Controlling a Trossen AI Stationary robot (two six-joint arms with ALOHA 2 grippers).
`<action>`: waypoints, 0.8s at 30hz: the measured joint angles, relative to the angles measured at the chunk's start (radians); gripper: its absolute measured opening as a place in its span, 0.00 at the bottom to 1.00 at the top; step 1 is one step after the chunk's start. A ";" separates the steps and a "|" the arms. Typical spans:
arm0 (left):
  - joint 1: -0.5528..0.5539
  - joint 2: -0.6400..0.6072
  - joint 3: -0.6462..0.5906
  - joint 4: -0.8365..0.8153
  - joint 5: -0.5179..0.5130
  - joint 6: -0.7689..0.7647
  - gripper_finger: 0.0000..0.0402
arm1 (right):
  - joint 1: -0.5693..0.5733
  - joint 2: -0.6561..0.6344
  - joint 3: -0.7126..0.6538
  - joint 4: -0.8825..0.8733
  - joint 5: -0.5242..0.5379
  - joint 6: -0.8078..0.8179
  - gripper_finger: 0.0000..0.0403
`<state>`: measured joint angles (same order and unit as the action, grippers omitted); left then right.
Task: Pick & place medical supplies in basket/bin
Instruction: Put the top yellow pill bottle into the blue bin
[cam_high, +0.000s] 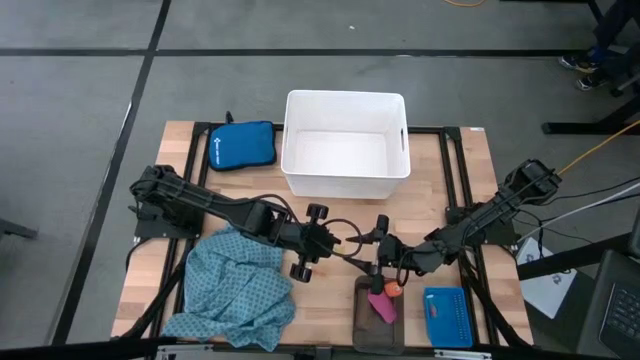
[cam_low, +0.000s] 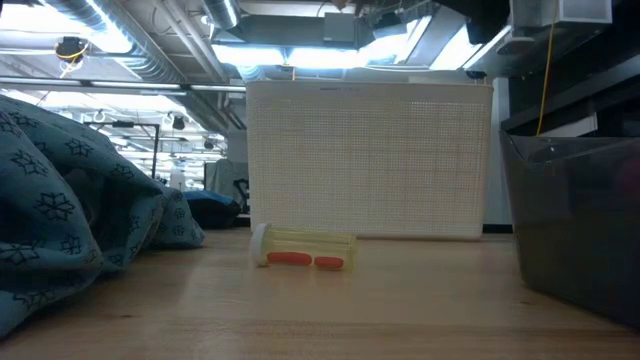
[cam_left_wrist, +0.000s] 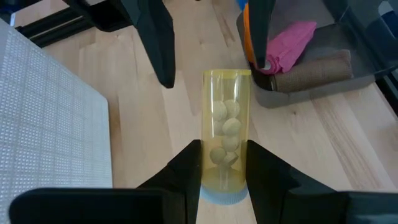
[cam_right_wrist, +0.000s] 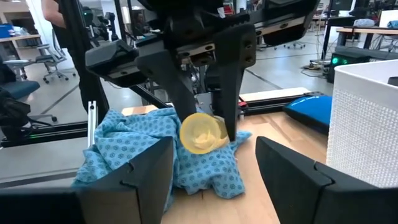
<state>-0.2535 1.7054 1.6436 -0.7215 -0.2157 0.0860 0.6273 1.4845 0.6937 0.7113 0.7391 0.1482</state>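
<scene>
I have the left gripper (cam_left_wrist: 217, 180) clamped on a clear yellow vial (cam_left_wrist: 226, 140), its two fingers pressed against the tube's sides near the capped end. Tan, pill-like pieces show through the wall, and in the low view another vial lies on its side on the wooden table (cam_high: 470, 180), while the gripped one is already lifted.

Facing that claw, just past the vial's closed end, is the right gripper (cam_right_wrist: 211, 162). Its fingers stand wide apart, with the vial's round bottom showing between them but untouched. This looks like the hand-over step for the vial: one claw has it, the other waits open at the bottom.

Just beside the right gripper sits the flat dark-grey tray (cam_high: 360, 325), holding a pink piece (cam_high: 381, 305) and an orange piece (cam_high: 393, 289) at its near edge. The small blue ribbed basket (cam_high: 447, 316) lies beyond the tray on the right arm's side. On the left arm's side, close behind its claw, the teal dotted cloth (cam_high: 237, 285) is heaped on the table.

Farthest off, well apart from both claws, stands the white plastic tub (cam_high: 345, 185), with a royal-blue zip pouch (cam_high: 242, 146) beside it.

Next I would need the right gripper to close on the vial, then a carry to a bin.
</scene>
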 joint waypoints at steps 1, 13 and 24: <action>0.000 0.000 0.000 0.001 0.000 0.002 0.25 | -0.001 0.000 0.000 0.000 0.000 0.000 0.57; 0.021 0.004 0.000 0.016 0.008 0.007 0.25 | -0.040 0.000 0.000 0.007 -0.049 0.000 0.57; 0.022 0.005 -0.001 0.037 0.028 0.014 0.25 | -0.042 0.000 0.000 0.007 -0.052 0.000 0.57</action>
<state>-0.2317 1.7103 1.6428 -0.6849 -0.1879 0.1005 0.5858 1.4845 0.6937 0.7185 0.6872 0.1478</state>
